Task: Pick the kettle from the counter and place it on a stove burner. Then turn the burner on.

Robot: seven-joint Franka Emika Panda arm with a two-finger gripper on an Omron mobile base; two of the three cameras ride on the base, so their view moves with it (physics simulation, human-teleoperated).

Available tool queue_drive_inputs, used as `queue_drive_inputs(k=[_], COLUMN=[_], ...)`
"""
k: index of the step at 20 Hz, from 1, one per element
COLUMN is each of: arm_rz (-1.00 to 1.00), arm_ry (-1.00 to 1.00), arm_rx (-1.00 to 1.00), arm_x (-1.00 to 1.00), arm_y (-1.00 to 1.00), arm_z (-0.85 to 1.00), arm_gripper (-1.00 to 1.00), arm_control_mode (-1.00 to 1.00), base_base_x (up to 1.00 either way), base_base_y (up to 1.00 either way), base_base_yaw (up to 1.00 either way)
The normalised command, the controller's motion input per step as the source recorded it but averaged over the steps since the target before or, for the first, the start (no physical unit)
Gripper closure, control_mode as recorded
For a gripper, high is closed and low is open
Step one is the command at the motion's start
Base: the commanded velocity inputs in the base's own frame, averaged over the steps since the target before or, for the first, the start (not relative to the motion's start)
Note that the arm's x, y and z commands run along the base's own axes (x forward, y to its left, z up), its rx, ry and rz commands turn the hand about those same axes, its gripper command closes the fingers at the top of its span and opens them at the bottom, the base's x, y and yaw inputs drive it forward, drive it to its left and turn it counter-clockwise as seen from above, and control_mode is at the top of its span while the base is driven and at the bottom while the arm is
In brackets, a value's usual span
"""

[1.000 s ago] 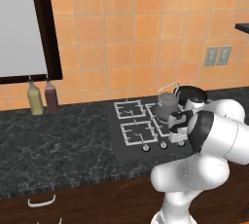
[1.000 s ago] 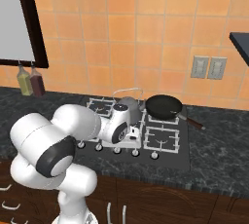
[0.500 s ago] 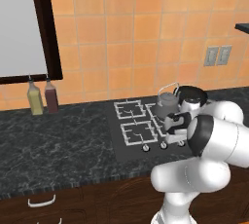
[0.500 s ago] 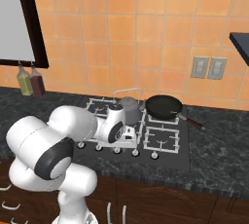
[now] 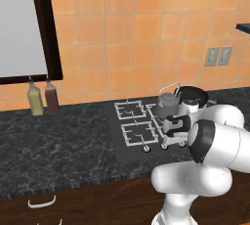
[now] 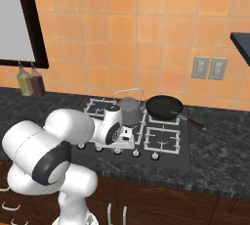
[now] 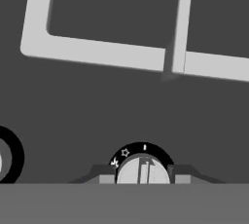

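Hand view puts me right over a round grey knob (image 7: pixel 142 170) on the cooktop (image 7: pixel 97 106), with small white marks around its dial ring. My gripper (image 7: pixel 142 173) has one dark fingertip (image 7: pixel 106 175) on each side of that knob, close against it; whether the pads are actually pressing it I cannot tell. Pale grate bars (image 7: pixel 102 52) run above the knob.

From the left base camera, I see the kettle (image 5: pixel 167 102) sitting upright on a light grey grate toward the back of the cooktop (image 5: pixel 128 143), wire handle arched over its lid. My arm reaches down at the cooktop's front edge. A black frying pan (image 6: pixel 165 106) sits just beside the kettle (image 6: pixel 129 110) in the right base camera. Two bottles (image 5: pixel 40 97) stand on the counter (image 5: pixel 53 146) against the tiled wall.
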Motion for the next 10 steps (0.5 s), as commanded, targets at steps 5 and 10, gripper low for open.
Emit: queue_drive_inputs(k=[5,10], arm_rz=[0.14,0.32], arm_ry=[0.00,0.00], arm_rx=[0.00,0.00], arm_x=[0.00,0.00], arm_y=[0.00,0.00], arm_z=[-0.18,-0.33], arm_gripper=[1.00,1.00], arm_control_mode=[-1.00,-1.00], base_base_x=[0.00,0.00], base_base_y=[0.00,0.00], base_base_yaw=[0.00,0.00])
